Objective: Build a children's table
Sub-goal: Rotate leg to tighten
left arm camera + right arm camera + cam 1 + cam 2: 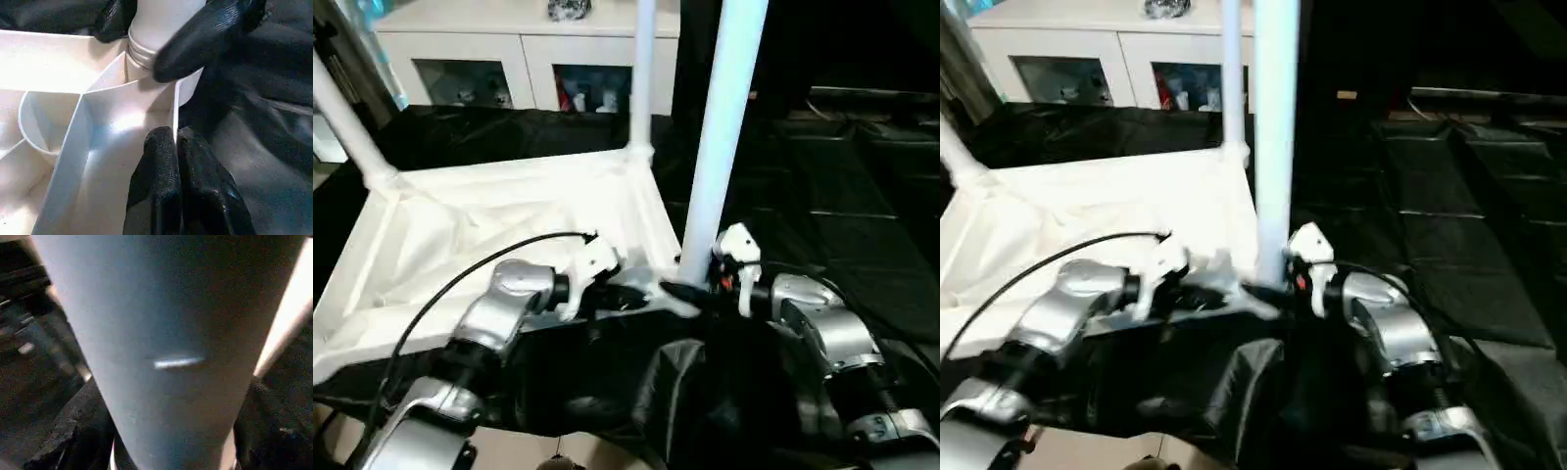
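1. The upturned table top lies on black cloth, three legs rising out of view; the near leg stands in its corner socket.
2. Both silver forearms reach in from below toward that corner.
3. Left gripper, fingers pressed together, rests on the rim; right gripper clasps the leg's base.
4. A white cabinet stands behind.
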Tool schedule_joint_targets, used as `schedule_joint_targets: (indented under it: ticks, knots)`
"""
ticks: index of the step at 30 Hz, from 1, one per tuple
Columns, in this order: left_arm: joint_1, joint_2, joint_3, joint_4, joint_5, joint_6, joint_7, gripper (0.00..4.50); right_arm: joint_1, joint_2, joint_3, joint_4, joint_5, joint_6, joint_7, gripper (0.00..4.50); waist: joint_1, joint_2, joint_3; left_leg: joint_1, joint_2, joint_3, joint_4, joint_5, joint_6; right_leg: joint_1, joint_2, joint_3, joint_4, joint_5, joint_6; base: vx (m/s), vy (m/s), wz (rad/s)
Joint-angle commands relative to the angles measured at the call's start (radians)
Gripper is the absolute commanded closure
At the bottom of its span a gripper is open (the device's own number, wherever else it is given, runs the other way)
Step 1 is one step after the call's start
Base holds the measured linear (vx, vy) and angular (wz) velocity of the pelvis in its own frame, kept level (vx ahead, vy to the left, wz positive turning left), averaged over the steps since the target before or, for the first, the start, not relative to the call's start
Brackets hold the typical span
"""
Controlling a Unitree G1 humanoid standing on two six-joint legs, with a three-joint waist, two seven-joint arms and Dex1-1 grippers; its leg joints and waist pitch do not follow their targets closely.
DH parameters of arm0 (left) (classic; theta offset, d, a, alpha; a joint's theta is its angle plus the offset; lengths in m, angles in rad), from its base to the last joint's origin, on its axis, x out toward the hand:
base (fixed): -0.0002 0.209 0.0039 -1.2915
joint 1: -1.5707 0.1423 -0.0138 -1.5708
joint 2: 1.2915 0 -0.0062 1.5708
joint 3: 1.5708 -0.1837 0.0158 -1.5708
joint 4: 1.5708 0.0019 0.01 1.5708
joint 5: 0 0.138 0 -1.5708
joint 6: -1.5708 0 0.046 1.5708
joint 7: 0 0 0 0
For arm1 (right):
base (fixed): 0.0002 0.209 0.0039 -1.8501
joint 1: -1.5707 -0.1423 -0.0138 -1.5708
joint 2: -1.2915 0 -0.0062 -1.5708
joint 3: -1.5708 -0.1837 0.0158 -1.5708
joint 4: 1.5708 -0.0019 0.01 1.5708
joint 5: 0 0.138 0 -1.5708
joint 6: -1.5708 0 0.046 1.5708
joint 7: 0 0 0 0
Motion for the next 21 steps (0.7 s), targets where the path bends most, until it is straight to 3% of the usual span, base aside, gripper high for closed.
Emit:
schedule_joint_targets:
  ticks: [1,4,5,6,8,9,10,13,14,15,17,21]
  knots:
    - [-0.060,-0.049,0.054,0.013,-0.018,-0.027,0.121,4.50,-0.010,0.053,0.025,0.065,-0.039,0.012,-0.112,1.80,-0.009,-0.018,-0.065,0.007,0.020,-0.002,-0.062,-0.197,0.036,0.051,-0.059,0.038,-0.075,-0.280,-0.187,0.000,0.000,0.00]
    - [-0.080,-0.074,0.060,0.038,-0.009,-0.022,0.173,4.50,-0.028,0.097,0.008,0.110,-0.050,0.020,-0.213,1.81,-0.019,-0.019,-0.066,0.005,0.019,-0.003,-0.060,-0.194,0.037,0.053,-0.059,0.039,-0.075,-0.272,-0.181,0.000,0.000,0.00]
    - [-0.093,-0.087,0.064,0.054,-0.002,-0.024,0.211,4.50,-0.044,0.124,-0.005,0.136,-0.053,0.023,-0.278,1.81,-0.019,-0.008,-0.068,0.006,0.019,-0.004,-0.060,-0.191,0.043,0.054,-0.060,0.039,-0.074,-0.262,-0.184,0.000,0.000,0.00]
    - [-0.104,-0.100,0.066,0.071,0.004,-0.034,0.243,4.50,-0.063,0.151,-0.019,0.168,-0.062,0.029,-0.356,1.81,-0.023,-0.007,-0.068,0.006,0.018,-0.002,-0.059,-0.189,0.043,0.051,-0.058,0.040,-0.076,-0.253,-0.186,0.000,0.000,0.00]
    - [-0.126,-0.129,0.068,0.102,0.013,-0.058,0.298,4.50,-0.112,0.213,-0.045,0.240,-0.068,0.022,-0.493,1.81,-0.030,-0.009,-0.067,0.006,0.017,-0.004,-0.062,-0.201,0.027,0.053,-0.058,0.037,-0.077,-0.262,-0.190,0.000,0.000,0.00]
    - [-0.126,-0.129,0.068,0.102,0.013,-0.058,0.298,4.50,-0.112,0.213,-0.045,0.240,-0.068,0.022,-0.493,1.81,-0.031,0.001,-0.067,0.009,0.017,-0.005,-0.061,-0.208,0.023,0.050,-0.058,0.038,-0.076,-0.261,-0.193,0.000,0.000,0.00]
    - [-0.128,-0.134,0.067,0.104,0.012,-0.062,0.299,4.50,-0.119,0.224,-0.044,0.247,-0.067,0.005,-0.493,1.81,-0.034,-0.004,-0.069,0.008,0.017,-0.005,-0.061,-0.216,0.024,0.052,-0.057,0.037,-0.077,-0.251,-0.195,0.000,0.000,0.00]
    - [-0.128,-0.140,0.064,0.101,0.006,-0.061,0.280,4.50,-0.114,0.235,-0.033,0.230,-0.048,-0.018,-0.407,1.81,-0.035,-0.003,-0.071,0.005,0.017,-0.004,-0.059,-0.205,0.043,0.057,-0.057,0.038,-0.073,-0.196,-0.206,0.000,0.000,0.00]
    - [-0.123,-0.137,0.059,0.095,0.002,-0.062,0.259,4.50,-0.104,0.234,-0.031,0.205,-0.027,-0.017,-0.343,1.25,-0.035,-0.005,-0.071,0.004,0.017,-0.003,-0.058,-0.193,0.057,0.059,-0.056,0.038,-0.070,-0.171,-0.217,0.000,0.000,0.00]
    - [-0.116,-0.132,0.055,0.086,-0.002,-0.059,0.237,4.50,-0.094,0.227,-0.030,0.182,-0.013,-0.009,-0.304,1.11,-0.035,-0.004,-0.070,0.003,0.017,-0.003,-0.058,-0.195,0.060,0.060,-0.057,0.037,-0.070,-0.171,-0.219,0.000,0.000,0.00]
    - [-0.109,-0.126,0.050,0.077,-0.007,-0.058,0.217,4.50,-0.085,0.219,-0.029,0.160,0.001,-0.001,-0.271,1.02,-0.032,-0.006,-0.071,0.003,0.018,-0.002,-0.057,-0.186,0.077,0.062,-0.057,0.037,-0.069,-0.158,-0.222,0.000,0.000,0.00]
    - [-0.084,-0.100,0.032,0.054,-0.017,-0.066,0.133,4.50,-0.048,0.142,0.032,0.091,-0.014,-0.023,-0.146,0.76,-0.029,-0.005,-0.069,0.003,0.021,-0.002,-0.057,-0.192,0.083,0.062,-0.057,0.037,-0.069,-0.161,-0.230,0.000,0.000,0.00]
